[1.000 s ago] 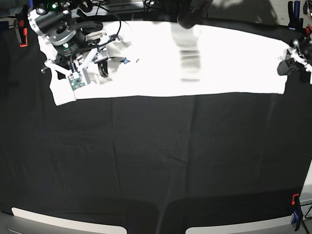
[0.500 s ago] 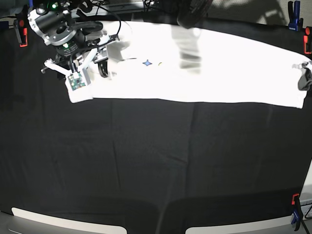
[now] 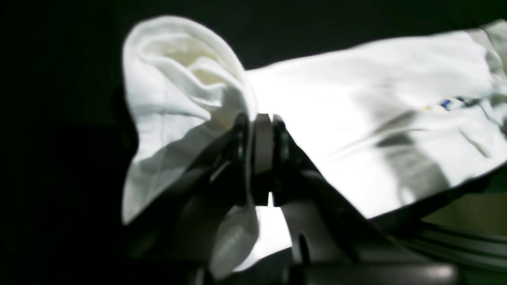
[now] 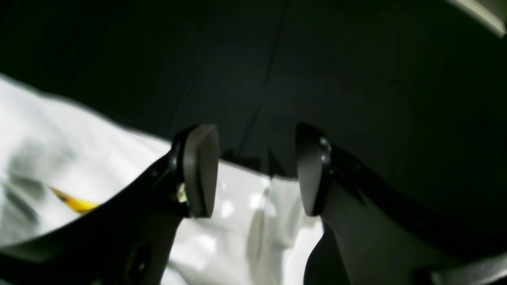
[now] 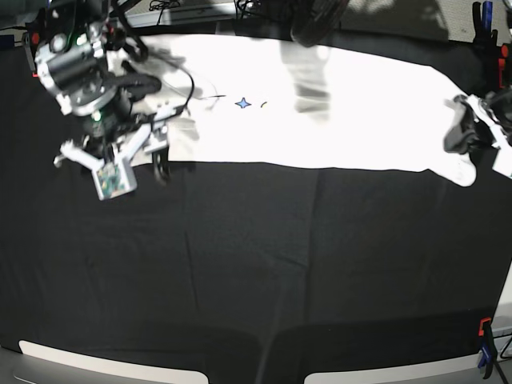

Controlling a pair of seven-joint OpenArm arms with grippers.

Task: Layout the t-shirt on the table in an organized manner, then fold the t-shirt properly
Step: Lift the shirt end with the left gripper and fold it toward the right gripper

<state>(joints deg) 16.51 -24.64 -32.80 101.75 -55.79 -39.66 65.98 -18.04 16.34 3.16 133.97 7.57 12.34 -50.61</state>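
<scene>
Taking the t-shirt (image 5: 336,112) as the landmark: nearest the camera in the base view, the whole near half of the bench (image 5: 256,264) lies on the near side of the shirt's front hem as bare, wrinkled black cloth, with wide open room from side to side. At the near corner on the shirt's left-arm side stands a blue and red clamp (image 5: 485,346) on the bench edge.

The shirt lies as a long white band across the far part of the bench, its near hem running almost straight. A small blue star (image 5: 242,103) shows on the cloth towards its right-arm end.

At that end the right pincer (image 5: 161,157) hangs at the shirt's near corner. In the right wrist view its two black fingers (image 4: 198,174) stand well apart with nothing between them, the white corner below them and black cloth beyond the hem; a yellow scrap of print (image 4: 75,204) shows on the shirt beside one finger.

At the opposite end the left pincer (image 5: 468,138) is clamped tight on the shirt's edge. The left wrist view shows its jaws pressed together on a pinch of white cloth, with a loose fold (image 3: 178,99) ballooning up beside them and the rest of the shirt stretching away flat.

Beyond the shirt's far edge only a narrow strip of black cloth remains, with another clamp (image 5: 485,20) at the far corner.
</scene>
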